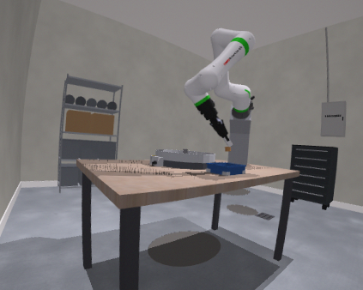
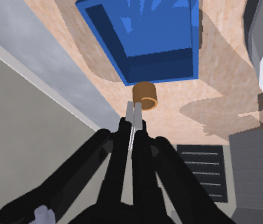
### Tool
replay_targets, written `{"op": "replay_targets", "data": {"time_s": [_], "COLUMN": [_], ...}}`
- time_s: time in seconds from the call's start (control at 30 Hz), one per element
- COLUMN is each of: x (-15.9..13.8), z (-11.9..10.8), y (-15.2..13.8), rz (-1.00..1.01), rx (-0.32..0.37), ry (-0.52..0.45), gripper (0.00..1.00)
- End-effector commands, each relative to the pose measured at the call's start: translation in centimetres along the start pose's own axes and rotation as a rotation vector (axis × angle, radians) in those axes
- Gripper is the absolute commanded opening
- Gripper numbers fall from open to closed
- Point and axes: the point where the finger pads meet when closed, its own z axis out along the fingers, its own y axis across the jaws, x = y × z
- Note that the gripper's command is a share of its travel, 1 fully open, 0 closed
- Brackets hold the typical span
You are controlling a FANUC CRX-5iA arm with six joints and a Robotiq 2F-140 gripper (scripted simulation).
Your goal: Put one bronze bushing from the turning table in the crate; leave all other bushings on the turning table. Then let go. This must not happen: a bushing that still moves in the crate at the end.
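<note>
Bushing point(image 2: 145, 95) pinched by its wall in claw point(image 2: 134, 111), bore facing up.

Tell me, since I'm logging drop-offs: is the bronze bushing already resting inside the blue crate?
No: in the wrist view the bronze bushing sits at the gripper fingertips, outside the blue crate near its wall.

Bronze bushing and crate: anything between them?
Nothing. Exterior view shows the bronze bushing, pinched in the gripper, hanging above the blue crate with only air between.
</note>
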Motion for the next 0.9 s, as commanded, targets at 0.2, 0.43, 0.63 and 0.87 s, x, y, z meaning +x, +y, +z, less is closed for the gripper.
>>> {"op": "replay_targets", "data": {"time_s": [0.2, 0.43, 0.63, 0.87], "x": [2.5, 4.3, 4.5, 4.5], "z": [3.0, 5.1, 5.3, 5.3], "y": [0.0, -0.1, -0.1, -0.1], "rz": [0.0, 0.0, 0.0, 0.0], "rx": [0.0, 0.0, 0.0, 0.0], "ry": [0.0, 0.0, 0.0, 0.0], "gripper": [0.0, 0.0, 0.0, 0.0]}}
